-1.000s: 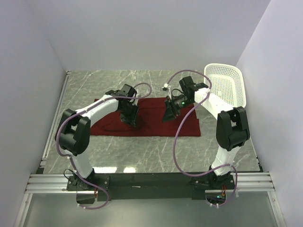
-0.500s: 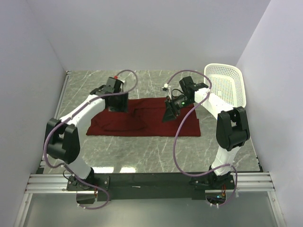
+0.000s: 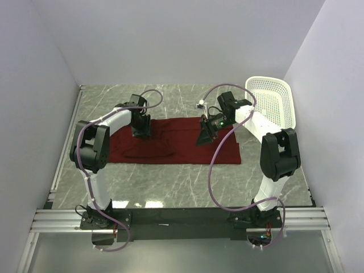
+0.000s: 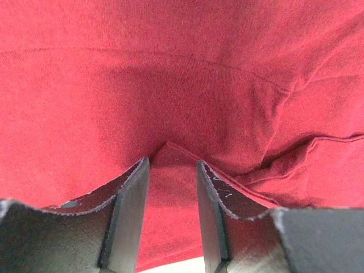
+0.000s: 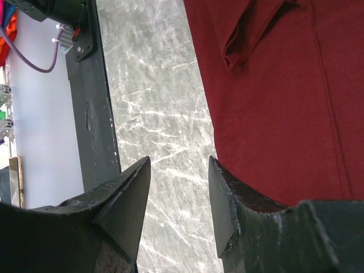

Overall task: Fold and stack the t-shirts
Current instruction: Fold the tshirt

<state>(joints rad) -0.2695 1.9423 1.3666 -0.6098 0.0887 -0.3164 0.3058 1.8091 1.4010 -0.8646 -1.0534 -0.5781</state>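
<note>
**Ana:** Jaws on the left arm [image 3: 116,121], how do they stand?

**Ben:** Spread part-way and not pressed together. Their tips push down into the red t-shirt [image 4: 170,85]. A small ridge of cloth stands up between them and touches both inner faces.

**Ana:** Where on the shirt is that?

**Ben:** From the top camera, close to its far edge, towards the left end.

**Ana:** And the right arm [image 3: 253,120]?

**Ben:** Its jaws are spread wide with nothing between them. They hang over the shirt, well in from its far edge, right of the middle. The wrist camera shows the bare marble desk [image 5: 153,114] through the gap, and red cloth beside it with one small folded-over flap.

**Ana:** How does the shirt lie overall?

**Ben:** Spread flat on the desk between the two arms, its long side running left to right. There are a few creases and a curved seam line in the near-left part.

**Ana:** Anything else there?

**Ben:** A white mesh basket [image 3: 273,105] at the far right, just beyond the shirt's right end.
</note>
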